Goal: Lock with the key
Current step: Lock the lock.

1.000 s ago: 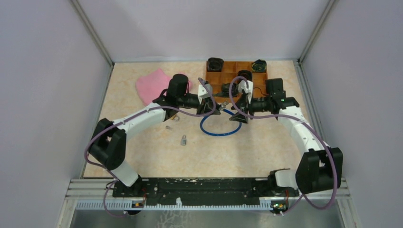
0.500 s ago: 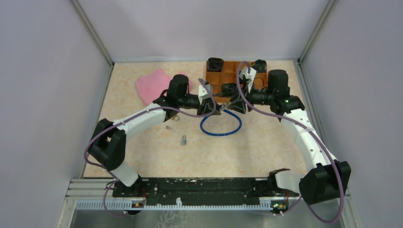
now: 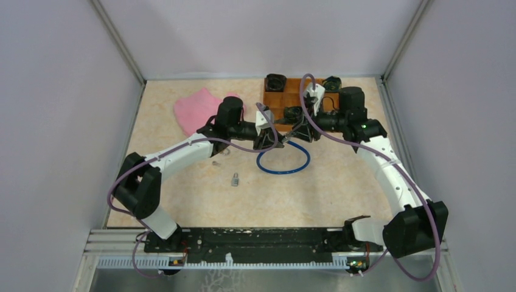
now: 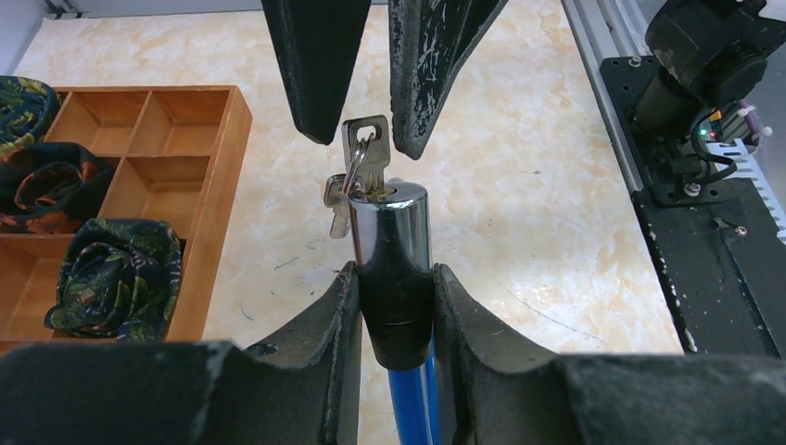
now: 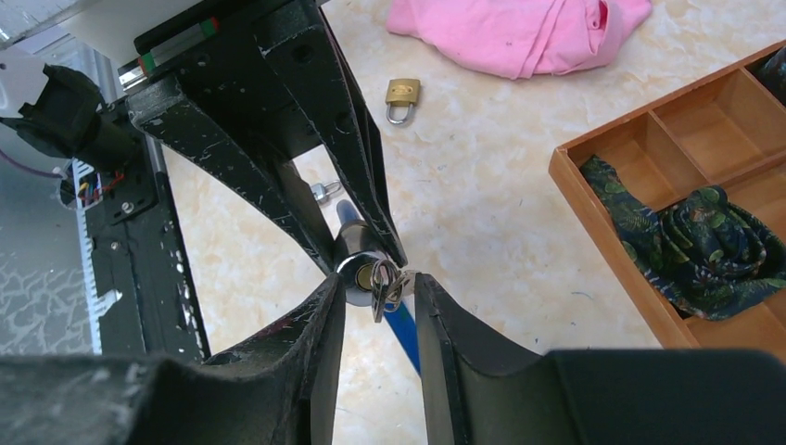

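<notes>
The lock is a cable lock with a chrome and black barrel [image 4: 394,241] on a blue cable loop [image 3: 283,164] that hangs over the table. My left gripper [image 4: 394,278] is shut on the black end of the barrel and holds it off the table. The key [image 4: 366,148] sits in the barrel's end, with a ring and a second key hanging from it [image 5: 385,283]. My right gripper [image 5: 375,283] faces the left one, its fingers close on either side of the key head. A small gap still shows, so it is open.
A wooden tray [image 3: 286,91] with rolled dark cloths stands at the back, just behind the grippers. A pink cloth [image 3: 195,109] lies at the back left. A brass padlock [image 5: 402,93] and a small silver padlock [image 3: 234,179] lie on the table near the left arm.
My right arm swung its gripper up to the key and narrowed its jaws around the key head. The left gripper kept holding the barrel in place.
</notes>
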{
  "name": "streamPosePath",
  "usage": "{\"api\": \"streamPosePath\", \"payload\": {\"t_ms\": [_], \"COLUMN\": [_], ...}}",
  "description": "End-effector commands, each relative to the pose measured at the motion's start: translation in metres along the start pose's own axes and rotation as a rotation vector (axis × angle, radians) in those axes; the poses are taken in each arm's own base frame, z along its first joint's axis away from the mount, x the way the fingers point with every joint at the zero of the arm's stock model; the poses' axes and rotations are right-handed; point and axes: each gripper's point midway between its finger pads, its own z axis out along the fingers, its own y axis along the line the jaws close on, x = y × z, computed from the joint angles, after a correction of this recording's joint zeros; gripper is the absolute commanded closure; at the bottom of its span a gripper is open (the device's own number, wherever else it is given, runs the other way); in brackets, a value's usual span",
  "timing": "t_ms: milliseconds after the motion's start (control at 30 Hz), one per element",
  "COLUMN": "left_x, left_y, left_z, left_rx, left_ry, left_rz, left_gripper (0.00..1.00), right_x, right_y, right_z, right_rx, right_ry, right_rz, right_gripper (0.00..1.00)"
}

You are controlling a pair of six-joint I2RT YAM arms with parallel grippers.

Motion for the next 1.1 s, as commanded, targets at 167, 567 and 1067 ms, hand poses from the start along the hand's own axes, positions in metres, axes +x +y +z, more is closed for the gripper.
{"api": "streamPosePath", "payload": {"t_ms": [167, 567, 1067], "left_x": [0.008, 0.008, 0.006], "left_y": [-0.007, -0.012, -0.028], "left_z": [-0.002, -0.003, -0.002], "left_rx": [0.012, 0.045, 0.152], "left_ry": [0.039, 0.045, 0.041], "left_rz": [0.009, 0.024, -0.029], "left_gripper": [0.99, 0.99, 1.00], "right_x": [-0.013, -0.015, 0.003], "right_y": [0.003, 0.004, 0.003], "right_z": [-0.004, 0.002, 0.004], "right_rx": [-0.015, -0.073, -0.219], "right_ry": [-0.007, -0.027, 0.020], "right_rz": [-0.078, -0.151, -0.636], "right_gripper": [0.73, 0.89, 1.00]}}
